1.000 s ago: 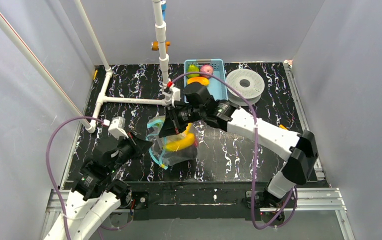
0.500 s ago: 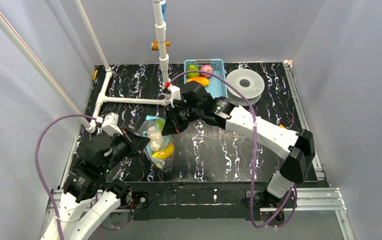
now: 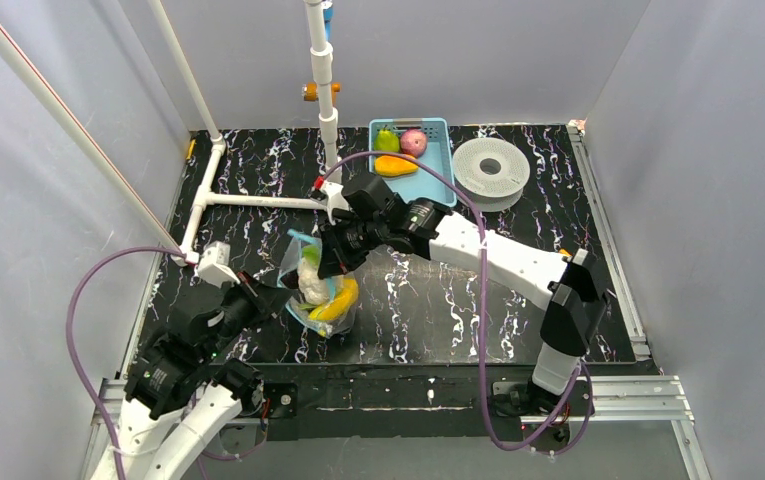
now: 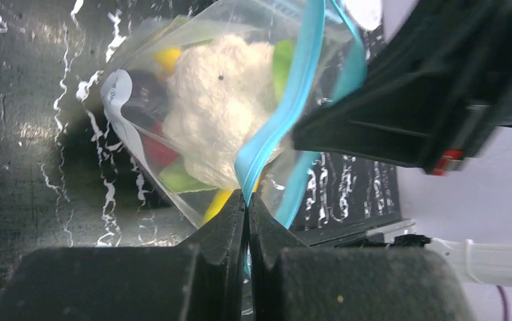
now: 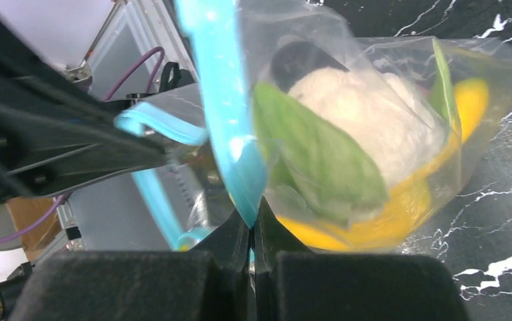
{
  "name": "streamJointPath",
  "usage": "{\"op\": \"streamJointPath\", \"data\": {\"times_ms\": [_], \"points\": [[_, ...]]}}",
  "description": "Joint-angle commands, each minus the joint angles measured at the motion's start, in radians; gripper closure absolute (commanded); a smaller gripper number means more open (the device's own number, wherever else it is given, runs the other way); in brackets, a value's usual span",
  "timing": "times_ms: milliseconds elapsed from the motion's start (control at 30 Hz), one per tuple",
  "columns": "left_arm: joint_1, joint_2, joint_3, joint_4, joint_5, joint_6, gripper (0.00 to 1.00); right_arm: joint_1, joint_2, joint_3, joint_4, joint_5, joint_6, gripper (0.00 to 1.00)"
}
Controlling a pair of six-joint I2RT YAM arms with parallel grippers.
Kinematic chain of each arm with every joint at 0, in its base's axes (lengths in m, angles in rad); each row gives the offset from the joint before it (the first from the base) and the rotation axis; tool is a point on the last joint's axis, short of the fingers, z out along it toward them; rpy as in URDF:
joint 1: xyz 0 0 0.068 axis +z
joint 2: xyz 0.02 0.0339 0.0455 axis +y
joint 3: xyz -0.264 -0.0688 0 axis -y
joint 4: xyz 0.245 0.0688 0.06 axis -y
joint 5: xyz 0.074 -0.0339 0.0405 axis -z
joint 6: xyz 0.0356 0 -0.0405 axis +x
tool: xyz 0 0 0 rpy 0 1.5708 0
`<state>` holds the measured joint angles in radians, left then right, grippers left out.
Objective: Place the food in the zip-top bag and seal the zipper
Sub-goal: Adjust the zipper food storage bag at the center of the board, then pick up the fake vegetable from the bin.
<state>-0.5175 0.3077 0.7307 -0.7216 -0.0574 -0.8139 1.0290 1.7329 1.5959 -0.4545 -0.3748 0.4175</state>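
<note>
The zip-top bag now hangs left of centre in the top view, cauliflower and banana inside; it was sprawled wider a second ago; your left gripper and right gripper are each pinched tight on the zipper; some food is still in the blue tray, sealing remains.

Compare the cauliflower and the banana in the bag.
The cauliflower is pale white and lumpy; the banana is bright yellow and smooth. The cauliflower is a rounded clump, the banana long and curved. In the top view the banana lies against the cauliflower's side, toward the right arm. Both sit inside the clear zip-top bag.
</note>
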Motion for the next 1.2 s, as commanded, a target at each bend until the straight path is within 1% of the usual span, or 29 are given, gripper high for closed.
{"op": "streamJointPath", "data": {"times_ms": [0,67,200,333,433,533,600,667,733,833,900,967,1033,1167], "points": [[-0.004,0.025,0.145,0.028,-0.011,0.014,1.00,0.000,-0.023,0.134,-0.045,0.024,-0.057,0.93],[-0.004,0.035,0.160,0.025,-0.013,0.020,1.00,0.002,-0.034,0.152,-0.051,0.016,-0.061,0.90],[-0.004,0.021,0.120,0.032,-0.031,0.015,1.00,0.002,-0.050,0.135,-0.031,-0.003,-0.056,0.82],[-0.004,0.009,0.095,0.012,-0.063,0.026,1.00,0.003,-0.045,0.131,-0.042,0.017,-0.066,0.72],[-0.004,0.002,0.095,-0.013,-0.070,0.031,1.00,0.002,-0.058,0.131,-0.056,0.047,-0.086,0.62],[-0.004,-0.008,0.093,-0.024,-0.071,0.027,1.00,-0.001,-0.091,0.114,-0.056,0.111,-0.112,0.51],[-0.004,-0.008,0.094,-0.027,-0.070,0.021,1.00,-0.013,-0.116,0.098,-0.049,0.150,-0.123,0.46],[-0.004,-0.006,0.096,-0.029,-0.067,0.018,1.00,-0.042,-0.139,0.069,-0.031,0.165,-0.123,0.42],[-0.004,0.000,0.104,-0.033,-0.065,0.018,1.00,-0.081,-0.157,0.024,-0.011,0.184,-0.110,0.40],[-0.004,0.009,0.123,-0.046,-0.070,0.027,1.00,-0.164,-0.167,-0.037,0.015,0.208,-0.075,0.38],[-0.004,0.016,0.133,-0.059,-0.074,0.033,1.00,-0.226,-0.158,-0.067,0.032,0.231,-0.063,0.34],[-0.004,0.024,0.135,-0.068,-0.075,0.032,1.00,-0.293,-0.131,-0.075,0.034,0.266,-0.046,0.30],[-0.004,0.027,0.127,-0.066,-0.067,0.024,1.00,-0.360,-0.096,-0.074,0.052,0.269,-0.025,0.28],[-0.004,0.040,0.107,-0.048,-0.049,0.011,1.00,-0.450,0.006,-0.037,0.093,0.281,-0.044,0.18]]}}
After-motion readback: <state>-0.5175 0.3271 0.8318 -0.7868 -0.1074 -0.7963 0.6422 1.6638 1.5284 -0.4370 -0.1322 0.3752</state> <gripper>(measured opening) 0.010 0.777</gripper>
